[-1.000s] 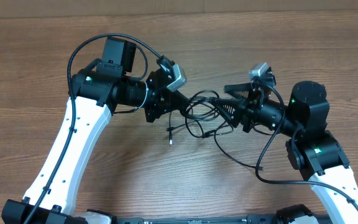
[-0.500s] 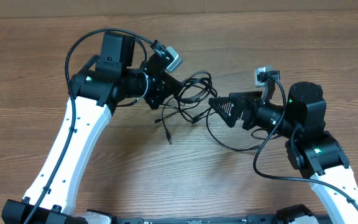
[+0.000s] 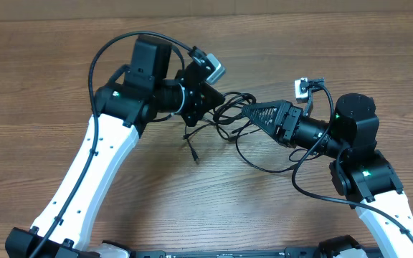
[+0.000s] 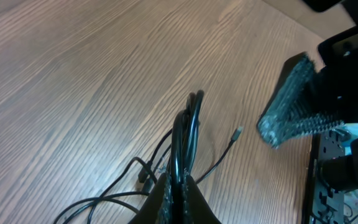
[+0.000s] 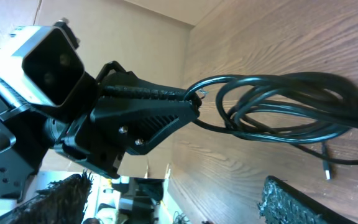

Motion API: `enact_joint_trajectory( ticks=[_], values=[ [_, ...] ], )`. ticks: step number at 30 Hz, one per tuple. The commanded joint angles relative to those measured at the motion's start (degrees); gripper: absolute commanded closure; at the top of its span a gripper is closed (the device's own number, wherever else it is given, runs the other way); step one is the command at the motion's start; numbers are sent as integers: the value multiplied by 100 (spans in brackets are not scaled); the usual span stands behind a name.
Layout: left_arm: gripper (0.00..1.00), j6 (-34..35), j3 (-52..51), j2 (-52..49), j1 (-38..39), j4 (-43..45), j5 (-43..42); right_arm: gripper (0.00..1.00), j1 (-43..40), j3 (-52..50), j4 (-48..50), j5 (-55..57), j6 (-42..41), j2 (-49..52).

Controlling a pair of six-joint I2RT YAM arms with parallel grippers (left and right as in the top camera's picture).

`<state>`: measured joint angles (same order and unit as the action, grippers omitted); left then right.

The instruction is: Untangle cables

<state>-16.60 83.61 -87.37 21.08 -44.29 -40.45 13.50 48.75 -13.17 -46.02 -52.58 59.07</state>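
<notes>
The left hand (image 3: 214, 100) is pressed shut on the cables (image 3: 229, 109), pinching several thin black loops between its fingertips. The bunch sits between the two hands near the middle of the wooden worktop (image 3: 192, 201), loose strands trailing over the wood and one plug end (image 3: 194, 159) lying below the left hand. The right hand (image 3: 249, 115) faces the bunch from the other side, fingers spread wide and gripping nothing, its tips just beside the loops

Right pincer (image 3: 248, 113) let go; left pincer (image 3: 214, 100) dragged cables (image 4: 184, 140) away.
</notes>
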Motion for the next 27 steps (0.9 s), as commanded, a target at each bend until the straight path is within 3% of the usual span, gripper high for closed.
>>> enact_joint_trajectory(
  ticks=[1,5,7,27],
  values=[
    [96,83,-26,50,90,111,-92,16,-2,120,-2,-57,-323,-39],
    [96,282,-26,50,107,173,-94,34,-2,120,-52,-31,-461,79],
    [95,295,-26,50,109,170,-96,38,-2,118,-74,9,-581,162],
    [95,293,-26,50,162,122,-157,39,-2,118,223,267,-614,938]
  ],
)
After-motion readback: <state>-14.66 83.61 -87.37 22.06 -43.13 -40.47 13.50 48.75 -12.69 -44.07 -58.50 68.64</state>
